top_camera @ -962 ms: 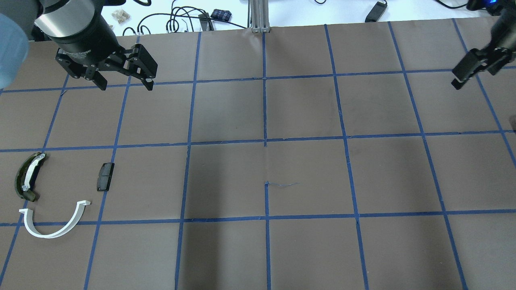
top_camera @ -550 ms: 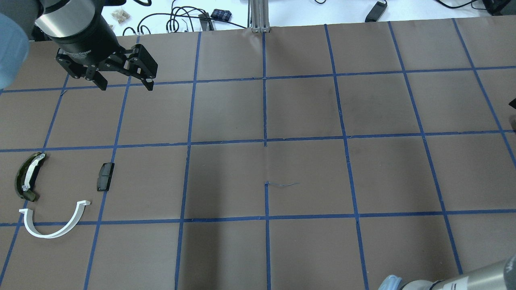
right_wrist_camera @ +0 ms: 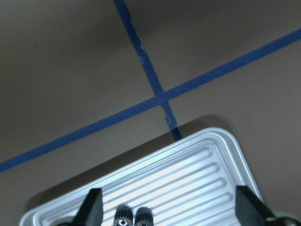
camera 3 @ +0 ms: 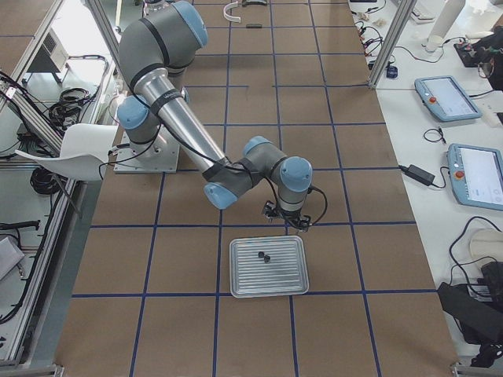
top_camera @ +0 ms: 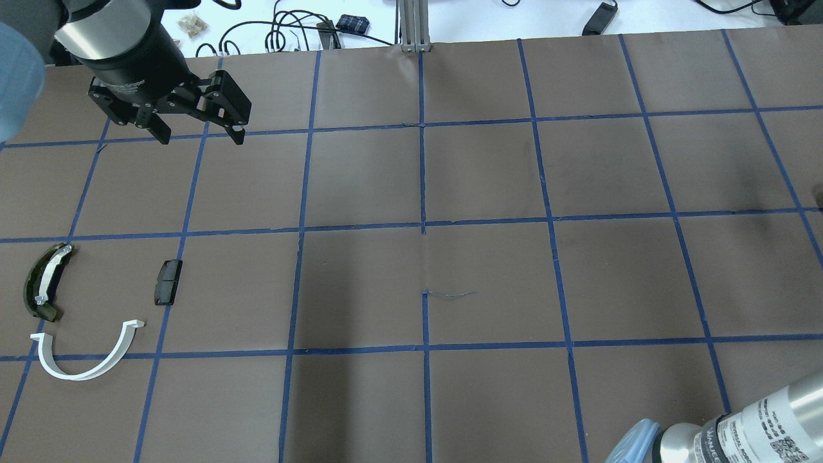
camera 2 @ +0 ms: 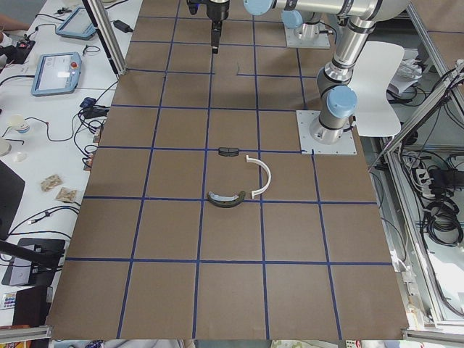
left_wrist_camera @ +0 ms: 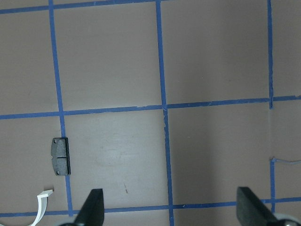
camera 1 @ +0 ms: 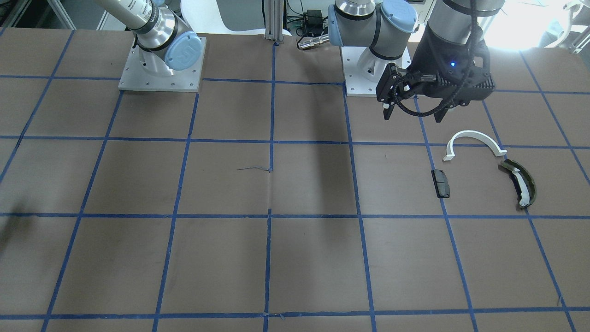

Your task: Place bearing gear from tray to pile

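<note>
Two small dark bearing gears (right_wrist_camera: 131,217) lie side by side on a ribbed metal tray (right_wrist_camera: 188,179), also seen in the exterior right view (camera 3: 240,275). My right gripper (right_wrist_camera: 169,212) is open and empty, hovering over the tray's far edge (camera 3: 288,223) just beyond the gears (camera 3: 263,255). The pile lies on the left of the table: a white half-ring arc (top_camera: 87,366), a dark olive curved piece (top_camera: 40,283) and a small black block (top_camera: 167,281). My left gripper (top_camera: 199,134) is open and empty, held high, well beyond the pile.
The brown table top (top_camera: 488,270) carries a blue tape grid. Cables and small items (top_camera: 289,29) lie past its far edge. My right arm's elbow (top_camera: 726,431) shows at the overhead view's lower right. The left wrist view shows the black block (left_wrist_camera: 60,156).
My right gripper has left the overhead view at its right edge, and the right arm's elbow has come in at the lower right. The left arm and the pile have not moved.
</note>
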